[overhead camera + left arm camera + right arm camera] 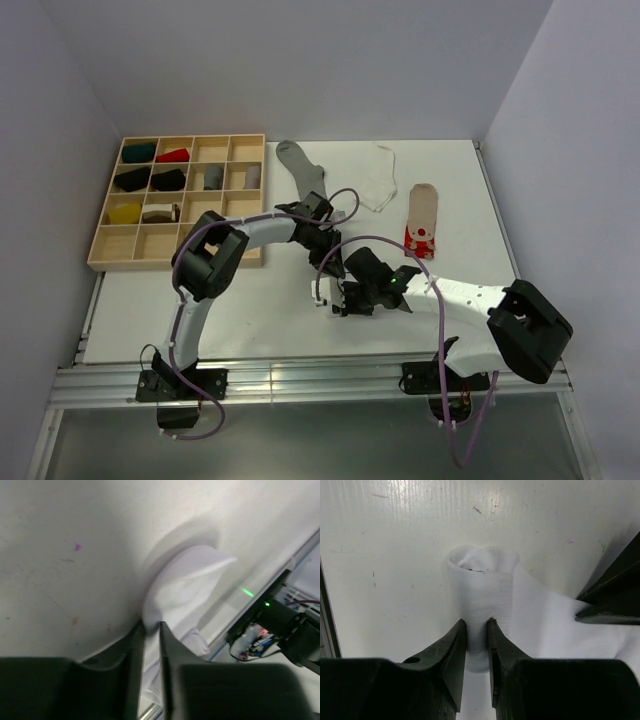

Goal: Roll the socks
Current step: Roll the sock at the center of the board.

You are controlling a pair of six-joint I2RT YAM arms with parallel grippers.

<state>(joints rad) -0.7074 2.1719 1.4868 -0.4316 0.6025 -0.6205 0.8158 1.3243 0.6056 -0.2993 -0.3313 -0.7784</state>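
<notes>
Folds of the white sock curled into a loose, hollow roll near the middle of the table, with a flat tail trailing aside. The right gripper was clamped on the roll's base, and the left gripper pinched the flat fabric just beside it.

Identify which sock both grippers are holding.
The half-rolled white sock, pinched by left gripper and right gripper; the grey sock, flat white sock and beige sock lie ungripped.
</notes>
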